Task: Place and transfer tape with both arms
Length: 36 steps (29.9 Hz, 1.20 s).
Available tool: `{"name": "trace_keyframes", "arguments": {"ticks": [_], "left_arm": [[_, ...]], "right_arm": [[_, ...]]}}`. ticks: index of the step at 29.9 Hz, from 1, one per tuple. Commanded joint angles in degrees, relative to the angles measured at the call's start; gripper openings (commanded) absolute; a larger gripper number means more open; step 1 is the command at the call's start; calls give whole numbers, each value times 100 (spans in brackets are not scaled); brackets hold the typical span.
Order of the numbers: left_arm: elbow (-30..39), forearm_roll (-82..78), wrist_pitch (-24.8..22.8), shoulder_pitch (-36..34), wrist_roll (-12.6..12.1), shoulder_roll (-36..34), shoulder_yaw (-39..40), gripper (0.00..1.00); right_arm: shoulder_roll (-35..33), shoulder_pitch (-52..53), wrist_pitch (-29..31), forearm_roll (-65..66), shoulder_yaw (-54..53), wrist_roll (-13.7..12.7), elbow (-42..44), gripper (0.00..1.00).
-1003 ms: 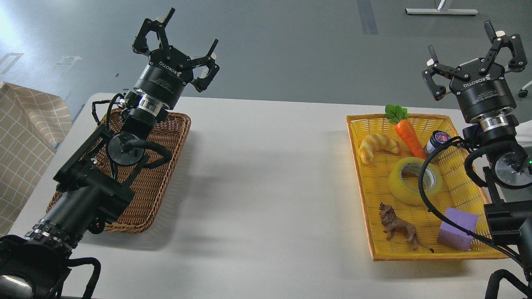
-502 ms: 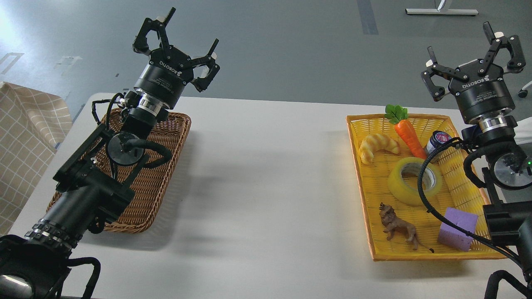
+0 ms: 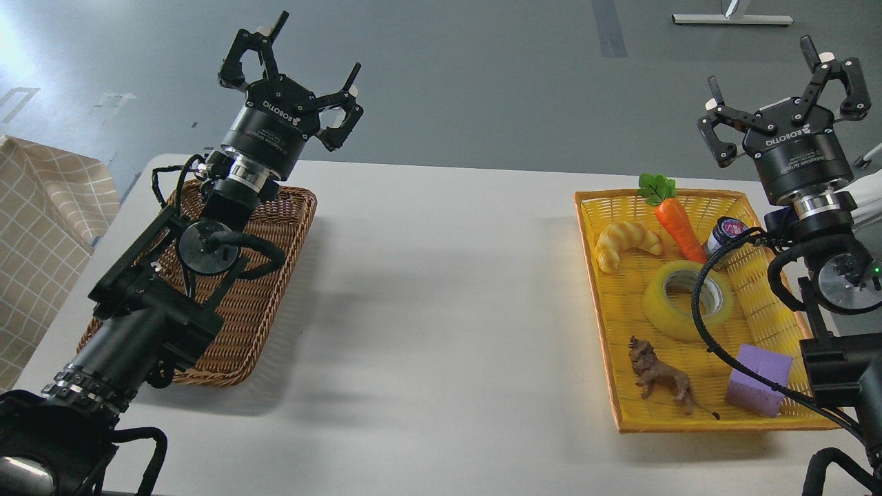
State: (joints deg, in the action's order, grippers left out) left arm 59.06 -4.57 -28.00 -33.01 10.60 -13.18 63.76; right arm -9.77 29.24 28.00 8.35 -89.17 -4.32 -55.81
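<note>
The tape [image 3: 679, 303], a wide translucent yellow roll with a grey-white core, lies flat in the middle of the yellow basket [image 3: 603, 303] on the right of the table. A black cable of my right arm crosses in front of it. My right gripper [image 3: 765, 65] is open and empty, raised above the basket's far right corner, well behind the tape. My left gripper [image 3: 318, 45] is open and empty, raised over the far end of the brown wicker basket [image 3: 258, 310] on the left.
In the yellow basket also lie a croissant [image 3: 623, 242], a toy carrot [image 3: 672, 213], a small dark jar [image 3: 725, 233], a lion figure [image 3: 660, 377] and a purple sponge block [image 3: 758, 379]. A checked cloth [image 3: 41, 234] hangs at the left. The white table [image 3: 441, 310] spans between the baskets.
My right gripper has stayed in place. My left arm and the objects have stayed in place.
</note>
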Motion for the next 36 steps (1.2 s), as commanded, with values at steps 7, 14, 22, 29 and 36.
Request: {"name": "trace_keyframes", "arguments": {"ticks": [7,14,22,29,36], "left_arm": [[0,-9,0,5,-5,0,-4,98],[0,0,0,5,3,9,5,98],[0,-9,0,5,3,26,5,98],[0,-211,0,5,21,35,14,98],[-9,-764,0,-12,468,9,57,98]], "right_arm": [[2,3,0,0,-13,19,0,100],[2,-6,0,0,-4,19,9,100],[2,-6,0,0,5,28,-8,100],[2,-15,0,8,5,28,-9,100],[-16,-15,0,105,22,81,-157,100]]}}
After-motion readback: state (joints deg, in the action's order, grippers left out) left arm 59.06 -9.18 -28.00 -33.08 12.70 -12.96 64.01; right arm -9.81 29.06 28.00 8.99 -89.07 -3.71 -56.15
